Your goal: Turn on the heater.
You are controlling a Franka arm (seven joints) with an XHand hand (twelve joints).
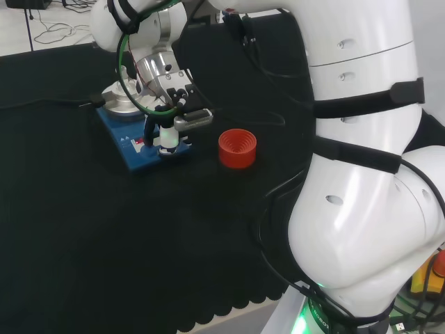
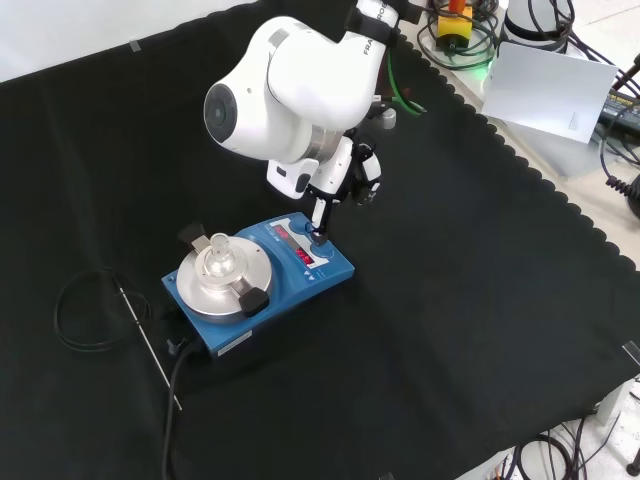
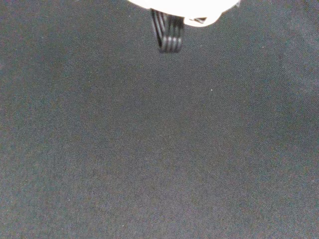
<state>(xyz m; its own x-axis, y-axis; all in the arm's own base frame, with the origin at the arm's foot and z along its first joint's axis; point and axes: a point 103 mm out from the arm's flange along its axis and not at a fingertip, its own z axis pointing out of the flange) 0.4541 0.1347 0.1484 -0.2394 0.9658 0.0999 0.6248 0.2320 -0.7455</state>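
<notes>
The heater [image 2: 262,285] is a blue box with a round silver plate [image 2: 215,280] and a front panel where a small red light shows. A small clear glass piece [image 2: 218,258] stands on the plate. In the front view the hand [image 2: 343,178] hangs over the panel's far end, with one straight finger [image 2: 319,222] pointing down onto a knob there. In the head view the hand [image 1: 174,104] is above the heater's [image 1: 132,142] right end, and its finger [image 1: 167,136] touches the panel. In the wrist view a black ribbed finger [image 3: 169,34] hangs over bare black cloth.
A red ribbed ring [image 1: 237,147] stands on the cloth right of the heater in the head view. In the front view a thin metal rod [image 2: 150,345] and a coiled black cable [image 2: 85,310] lie left of the heater. The arm's white links [image 1: 361,181] rise at the right.
</notes>
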